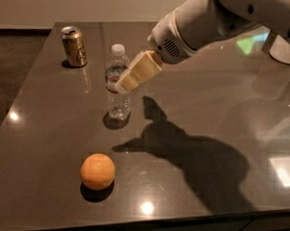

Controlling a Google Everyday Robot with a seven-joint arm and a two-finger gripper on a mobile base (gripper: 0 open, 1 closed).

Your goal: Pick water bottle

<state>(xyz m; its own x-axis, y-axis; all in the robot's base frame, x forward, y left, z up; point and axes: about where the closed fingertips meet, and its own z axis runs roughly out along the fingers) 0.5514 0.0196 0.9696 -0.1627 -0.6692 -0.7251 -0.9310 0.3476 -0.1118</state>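
The water bottle (117, 82) stands upright on the dark table (193, 119), left of the middle. It is clear and ribbed, with a white cap and a coloured label band. My gripper (123, 85) comes in from the upper right on the white arm (212, 21). Its tan fingers (137, 71) overlap the bottle's right side at label height. I cannot tell whether they touch the bottle.
A gold can (74, 46) stands at the back left of the table. An orange (97, 171) lies near the front, below the bottle. A white object (285, 46) stands at the far right edge. The arm casts a dark shadow on the table's middle.
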